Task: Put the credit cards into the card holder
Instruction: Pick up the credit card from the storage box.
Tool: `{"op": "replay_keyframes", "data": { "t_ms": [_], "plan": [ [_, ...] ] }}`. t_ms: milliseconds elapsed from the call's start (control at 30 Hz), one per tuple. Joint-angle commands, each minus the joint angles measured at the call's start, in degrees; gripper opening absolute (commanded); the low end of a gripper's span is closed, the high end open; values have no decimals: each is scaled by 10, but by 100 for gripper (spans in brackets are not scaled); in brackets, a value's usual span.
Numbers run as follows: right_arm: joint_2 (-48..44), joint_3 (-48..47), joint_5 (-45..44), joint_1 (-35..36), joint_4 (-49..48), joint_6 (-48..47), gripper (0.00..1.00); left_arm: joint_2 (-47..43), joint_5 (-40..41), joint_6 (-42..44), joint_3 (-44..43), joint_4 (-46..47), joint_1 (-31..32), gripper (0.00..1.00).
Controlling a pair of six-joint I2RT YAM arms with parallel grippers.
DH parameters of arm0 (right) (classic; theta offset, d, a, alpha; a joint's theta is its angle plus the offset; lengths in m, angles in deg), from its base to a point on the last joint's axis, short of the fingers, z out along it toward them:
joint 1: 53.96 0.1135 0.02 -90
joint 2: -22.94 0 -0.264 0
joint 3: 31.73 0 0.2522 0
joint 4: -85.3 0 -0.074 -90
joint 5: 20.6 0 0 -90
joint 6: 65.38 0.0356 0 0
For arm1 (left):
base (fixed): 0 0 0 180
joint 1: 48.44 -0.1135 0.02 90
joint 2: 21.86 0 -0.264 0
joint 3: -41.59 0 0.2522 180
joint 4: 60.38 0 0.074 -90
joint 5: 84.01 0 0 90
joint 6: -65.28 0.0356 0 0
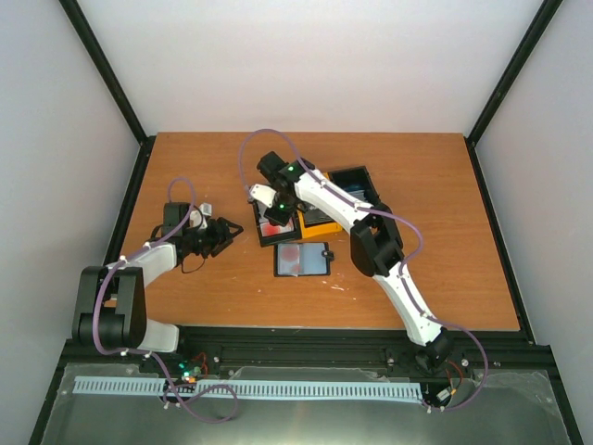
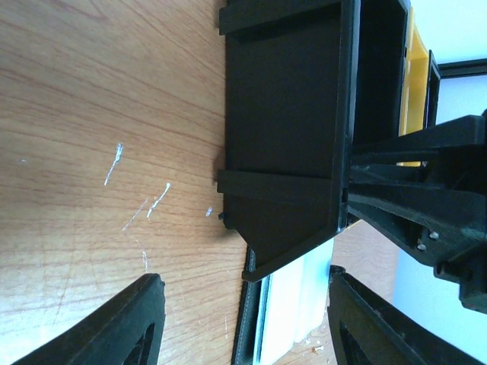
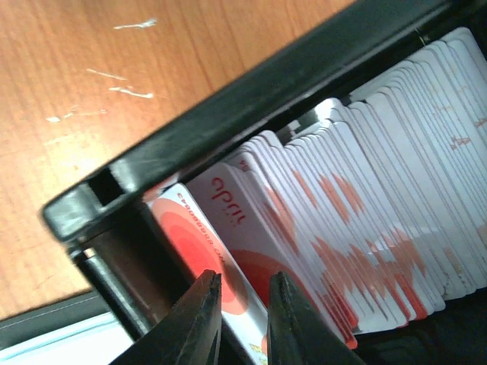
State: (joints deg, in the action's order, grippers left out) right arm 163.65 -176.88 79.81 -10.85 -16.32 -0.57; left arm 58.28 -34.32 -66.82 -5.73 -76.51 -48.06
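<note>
Many white credit cards with red round blotches (image 3: 335, 205) stand packed in a black bin (image 3: 228, 114); they also show in the top view (image 1: 279, 227). My right gripper (image 3: 243, 323) is down at the front of the stack, jaws narrowly apart around the lower edge of the front card (image 3: 205, 251); in the top view the right gripper (image 1: 269, 211) is over that bin. The card holder (image 1: 303, 260) lies open, pale lining up, just in front of the bin, and its edge shows in the left wrist view (image 2: 283, 319). My left gripper (image 2: 243, 327) is wide open and empty, left of the holder (image 1: 227, 236).
A yellow bin (image 1: 320, 222) and a second black bin (image 1: 357, 181) stand behind and right of the card bin. The card bin's side wall (image 2: 281, 114) is in the upper middle of the left wrist view, with the right arm (image 2: 426, 198) beyond it. The wooden table (image 1: 185, 176) has black side rails.
</note>
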Motion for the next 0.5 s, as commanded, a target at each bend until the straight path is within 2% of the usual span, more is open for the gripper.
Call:
{"op": "replay_keyframes", "data": {
  "t_ms": [0, 467],
  "plan": [
    [-29, 4, 48, 1, 34, -26, 18, 3, -5, -3, -2, 12, -3, 60],
    [-7, 1, 62, -4, 62, -57, 23, 6, -5, -3, -5, 12, -3, 60]
  ]
}}
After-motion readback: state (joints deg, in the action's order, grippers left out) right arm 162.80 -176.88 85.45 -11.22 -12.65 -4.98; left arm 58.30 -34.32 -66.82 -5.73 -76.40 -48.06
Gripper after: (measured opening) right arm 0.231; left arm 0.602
